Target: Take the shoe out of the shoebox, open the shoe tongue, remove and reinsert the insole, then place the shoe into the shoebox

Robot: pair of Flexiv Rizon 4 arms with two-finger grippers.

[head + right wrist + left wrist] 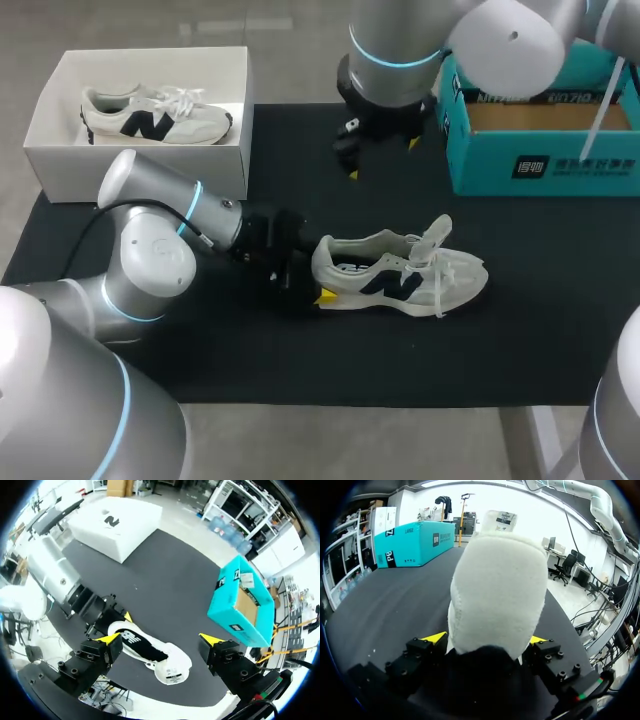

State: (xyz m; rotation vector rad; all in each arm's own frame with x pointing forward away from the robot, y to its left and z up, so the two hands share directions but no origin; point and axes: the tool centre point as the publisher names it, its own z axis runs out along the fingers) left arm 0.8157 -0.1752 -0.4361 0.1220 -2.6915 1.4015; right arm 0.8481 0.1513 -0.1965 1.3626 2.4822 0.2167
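Resting upright on its sole on the black-covered counter, the white mesh sneaker with a dark side emblem lies near the middle. Its toe points toward my right side and its heel toward my left arm. The tongue stands lifted, with its label showing at the top, and the laces hang loose over the side.

The left pincer sits low on the counter at the heel. In the left wrist view the padded white heel of the sneaker fills the space between the fingers, with a yellow tip pressed against each side, so the left pincer is pinching the sneaker by its heel.

The right pincer hangs above the far part of the counter, well apart from the sneaker. Its two yellow tips are spread wide and nothing is between them. In its own wrist view the right pincer looks straight down on the sneaker, with the left arm at the heel end.

The white cardboard shoebox stands open at the far left corner, partly over the edge of the black surface. A second white sneaker with the same dark emblem rests on its sole inside. The teal cardboard box stands at the far right, open on top, with a brown inside. From the right wrist view the white cardboard shoebox and the teal cardboard box lie on opposite sides of the sneaker.
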